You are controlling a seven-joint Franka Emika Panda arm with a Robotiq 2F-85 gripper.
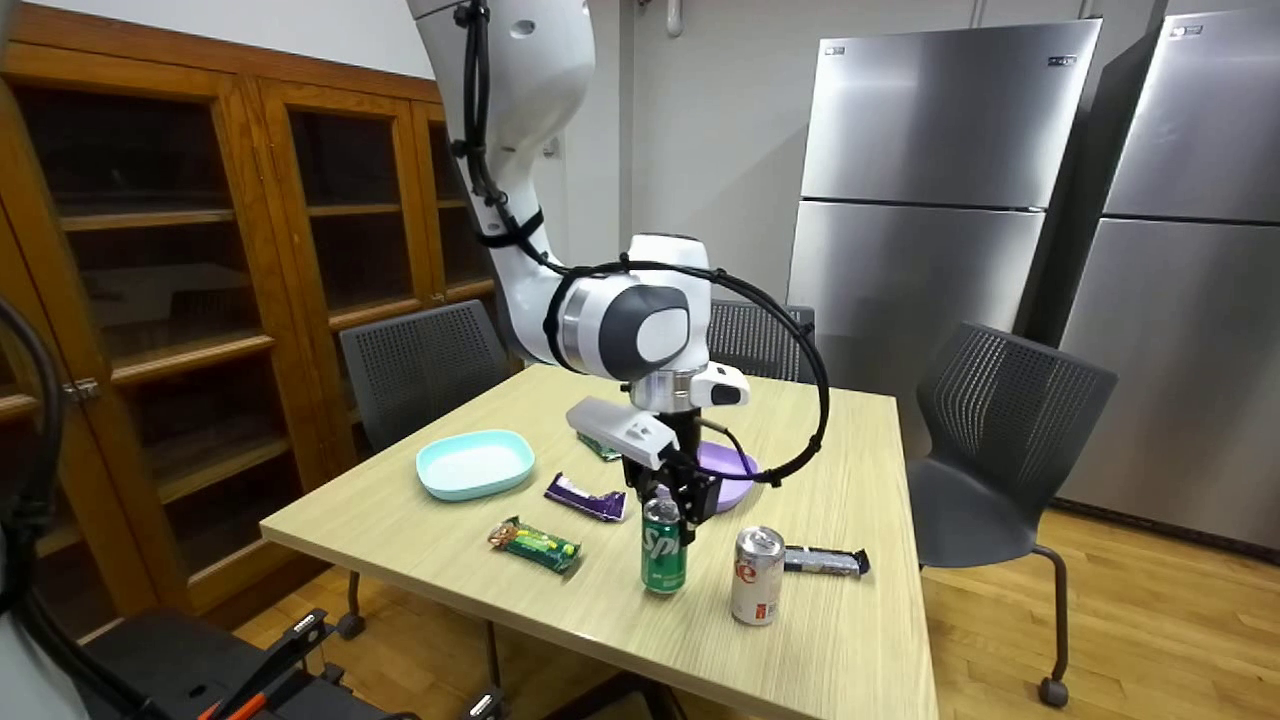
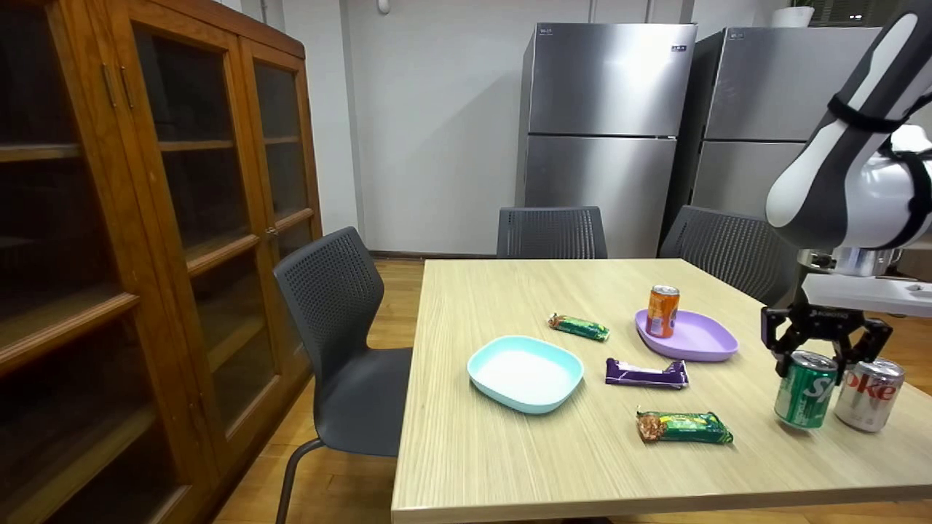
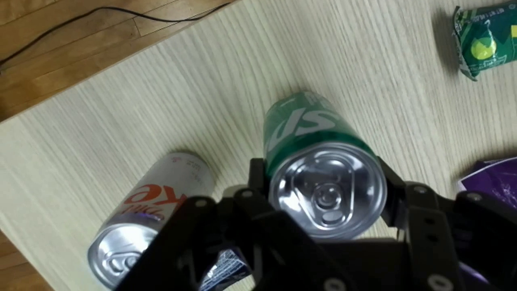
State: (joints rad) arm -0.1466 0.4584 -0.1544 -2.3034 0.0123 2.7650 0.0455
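Note:
My gripper [image 2: 810,370] [image 3: 323,173] is shut on a green Sprite can [image 2: 804,397], with one black finger on each side near its silver lid. The can also shows in the wrist view [image 3: 309,117] and in an exterior view [image 1: 663,560]. Its base is at or very near the tabletop; I cannot tell if there is a gap. A silver Diet Coke can [image 1: 757,580] [image 2: 870,399] stands upright close beside it. In the wrist view the silver can [image 3: 169,182] is on the left, partly hidden by a finger.
On the wooden table [image 2: 495,466] lie a teal plate [image 2: 526,375], a purple plate [image 2: 699,338] bearing an orange can [image 2: 661,313], a purple-wrapped bar [image 2: 646,374], two green-wrapped bars [image 2: 688,428] [image 2: 580,327] and a dark silver-wrapped bar [image 1: 826,561]. Grey chairs [image 1: 1000,440] surround it.

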